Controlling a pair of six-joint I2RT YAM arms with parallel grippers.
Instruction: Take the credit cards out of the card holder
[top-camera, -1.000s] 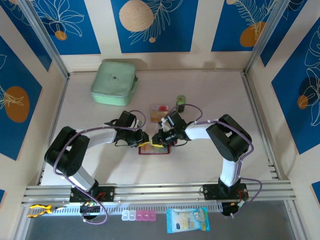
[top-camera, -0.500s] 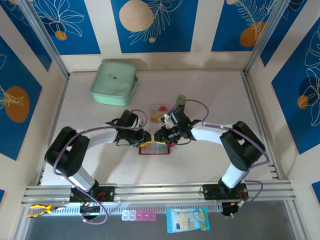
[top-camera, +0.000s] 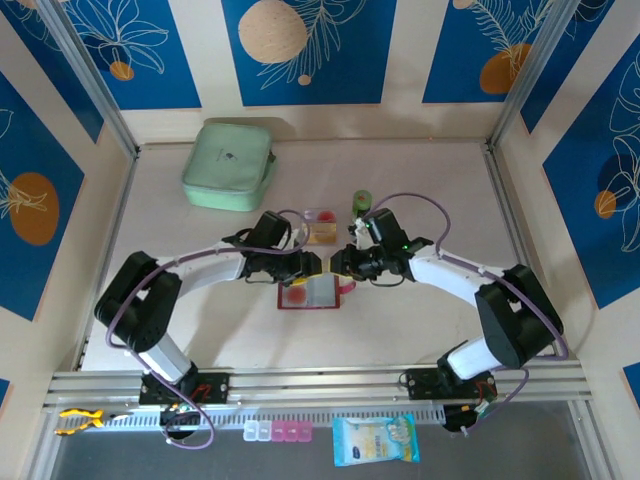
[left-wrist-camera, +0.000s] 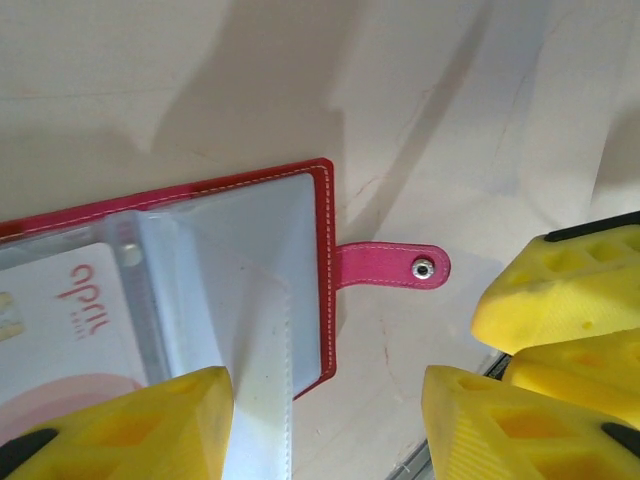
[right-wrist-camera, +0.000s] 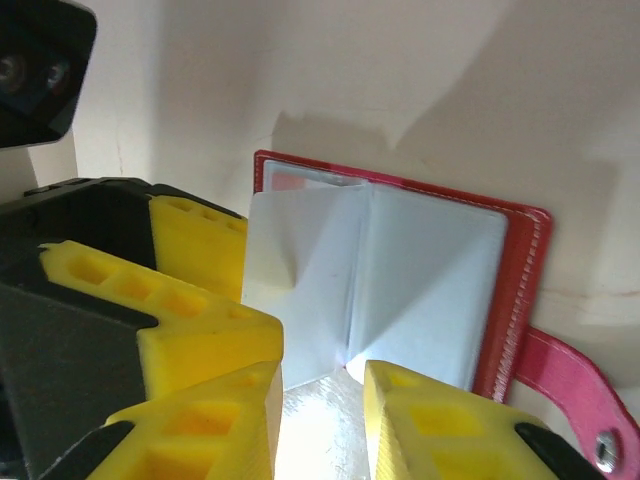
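Left gripper (left-wrist-camera: 325, 400): fingers (left-wrist-camera: 130, 420) spread wide, nothing held. One pad hangs over the clear sleeves, the other over bare table (left-wrist-camera: 150, 80) at 3 o'clock of them.

Right gripper (right-wrist-camera: 320, 405): fingers close together with a slim gap. Cannot tell whether anything thin is pinched.

Both hover at the 12 o'clock edge of the wallet (top-camera: 310, 295), which lies open and flat mid-table. Its snap tab (left-wrist-camera: 392, 268) sticks out at 3 o'clock.

One card (left-wrist-camera: 65, 320) sits in a sleeve (pink print, the rest hidden). Loose cards (top-camera: 320, 229) lie at 12 o'clock of the wallet, near a green roll (top-camera: 361, 203).

Judgement: pin the cover with the left pad first. The right should then nip the card's free edge and draw it straight out of the sleeve mouth, low and slow. Otherwise the wallet is likely to drag.
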